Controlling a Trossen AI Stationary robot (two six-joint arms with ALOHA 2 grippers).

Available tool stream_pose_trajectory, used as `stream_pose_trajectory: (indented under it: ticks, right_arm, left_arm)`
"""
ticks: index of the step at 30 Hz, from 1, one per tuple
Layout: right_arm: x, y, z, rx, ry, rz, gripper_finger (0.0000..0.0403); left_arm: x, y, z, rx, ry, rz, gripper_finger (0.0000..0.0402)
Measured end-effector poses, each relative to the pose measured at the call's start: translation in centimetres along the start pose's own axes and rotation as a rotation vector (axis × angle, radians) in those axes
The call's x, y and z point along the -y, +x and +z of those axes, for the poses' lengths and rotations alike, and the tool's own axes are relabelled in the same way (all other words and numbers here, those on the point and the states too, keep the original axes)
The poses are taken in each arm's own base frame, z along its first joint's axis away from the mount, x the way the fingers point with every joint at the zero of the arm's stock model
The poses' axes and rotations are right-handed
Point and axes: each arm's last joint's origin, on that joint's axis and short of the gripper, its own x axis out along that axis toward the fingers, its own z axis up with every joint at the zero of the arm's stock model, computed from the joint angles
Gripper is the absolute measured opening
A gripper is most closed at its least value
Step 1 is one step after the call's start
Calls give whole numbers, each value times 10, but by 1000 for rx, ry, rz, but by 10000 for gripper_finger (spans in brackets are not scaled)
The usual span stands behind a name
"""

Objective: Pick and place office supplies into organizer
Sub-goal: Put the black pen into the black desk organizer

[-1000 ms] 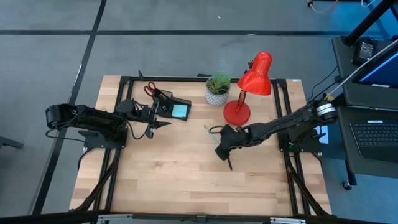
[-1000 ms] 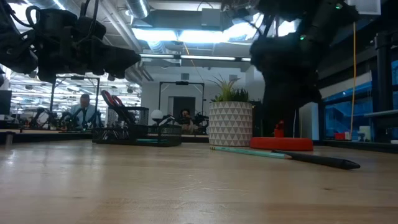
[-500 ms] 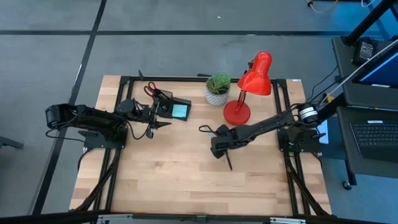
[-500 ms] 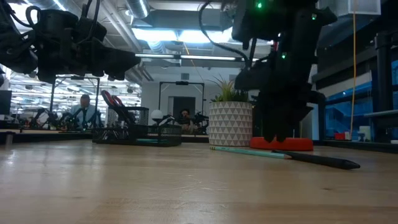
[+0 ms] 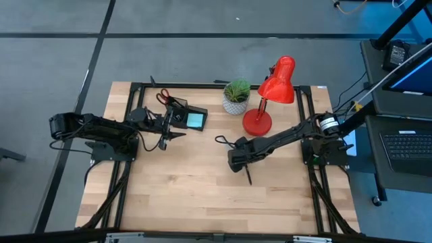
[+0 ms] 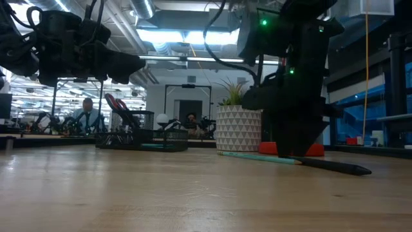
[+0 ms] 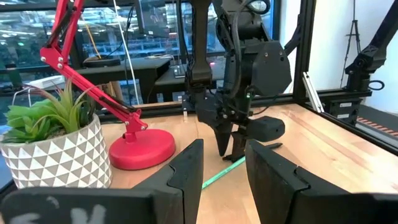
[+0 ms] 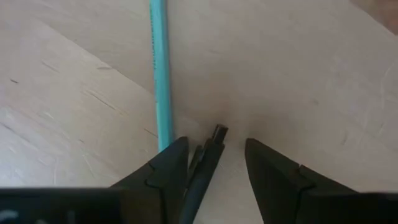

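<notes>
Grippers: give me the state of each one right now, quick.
Left gripper: open, holding nothing, raised beside the organizer.
Right gripper: open, down at the table, fingers straddling the black pen, not closed on it.

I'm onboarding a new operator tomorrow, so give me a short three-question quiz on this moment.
1. True or false: the right hand has open fingers over the black pen.
2. Which item lies beside that pen? A) teal pencil B) stapler C) ruler
3. Fill in: the left hand hovers near the ____.

Key: 1 true. 2 A. 3 black organizer, which already holds the red-handled scissors.
</notes>
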Motion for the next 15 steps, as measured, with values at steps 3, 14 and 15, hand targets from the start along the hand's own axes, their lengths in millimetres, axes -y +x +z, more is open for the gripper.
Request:
stream_pose_trajectory:
  ticks: [3, 14, 15]
  right_arm:
    - [-1, 2, -1, -24, -1, 3, 162]
    - [-1, 6, -2, -39, -3, -6, 145]
    - [-1, 6, -2, -40, -3, -5, 138]
  left_arm:
    - [0, 0, 0, -4, -2, 0, 114]
    - [0, 0, -1, -6, -3, 1, 114]
    - [0, 0, -1, -6, -3, 1, 114]
